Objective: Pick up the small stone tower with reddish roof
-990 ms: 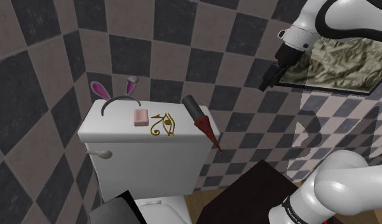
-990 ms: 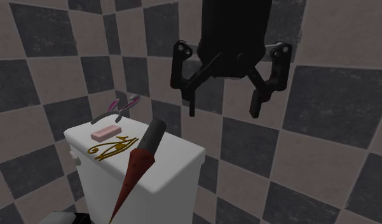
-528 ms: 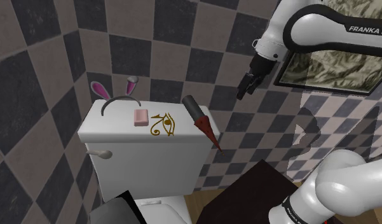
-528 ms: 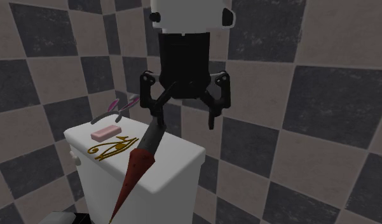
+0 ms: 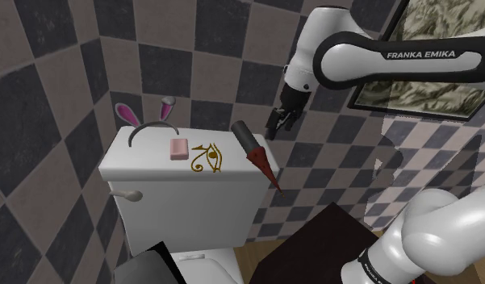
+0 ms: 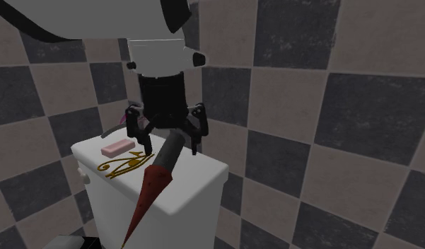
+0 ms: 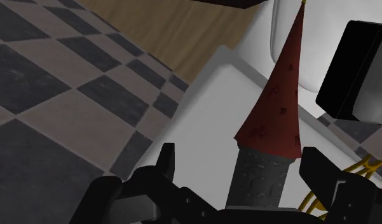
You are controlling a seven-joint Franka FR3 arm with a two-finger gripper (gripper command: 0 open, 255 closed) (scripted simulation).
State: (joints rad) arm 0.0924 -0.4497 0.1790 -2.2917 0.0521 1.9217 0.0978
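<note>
Swung down and across since a second back: off the framed picture [image 5: 426, 64] and in over the toilet [image 5: 192, 210], closing right onto the target.

Shoulder view first. Catching the hand [image 5: 279, 123] hanging close over the blunt grey end of the tower [image 5: 256, 155], with the white arm [image 5: 353, 60] arching in from the shoulder view's right. Tower lying on its side at the right end of the white cistern lid [image 5: 148, 165], reddish cone poking past the edge toward the shoulder view's lower right. Further along the lid: a gold eye emblem [image 5: 209, 158], a pink soap bar [image 5: 178, 148], and a bunny-ear headband [image 5: 129, 115] at the back.

Over to the second exterior view. Looking at the hand [image 6: 168, 143] head on, spread wide, dropping either side of the tower [image 6: 155, 178] at its dark stub end, roof pointing out toward the camera.

Wrist view now. Fingers [image 7: 163, 167] apart, the grey stone shaft between them, a gap showing on each side, not gripped yet. Long axis running straight away from the hand, squeeze line set across it. Looking well lined up: perhaps a touch more descent, then a close on the shaft. Round body, smooth lid, overhanging tip, so liable to roll.

Checkered tile walls [image 5: 63, 64] all round, wood floor [image 7: 157, 25] below.
</note>
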